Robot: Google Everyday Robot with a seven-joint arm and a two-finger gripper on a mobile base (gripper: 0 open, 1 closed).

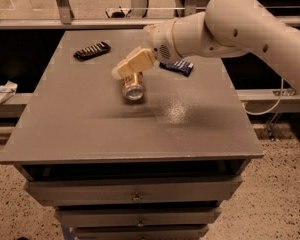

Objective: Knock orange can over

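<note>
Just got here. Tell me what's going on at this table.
A robot arm reaches in from the right, its gripper just above the orange can in the middle of the grey table. The can is tipped, silver bottom facing the camera, so the knock looks done or nearly so. A black snack bar and a blue packet lie behind.

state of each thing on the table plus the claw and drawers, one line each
orange can: tipped off upright, silver bottom facing the camera
claw: low over the table, on the can's upper side
black snack bar: lying flat, far left
blue snack bar: lying flat, partly hidden by the arm
drawers: shut
</note>
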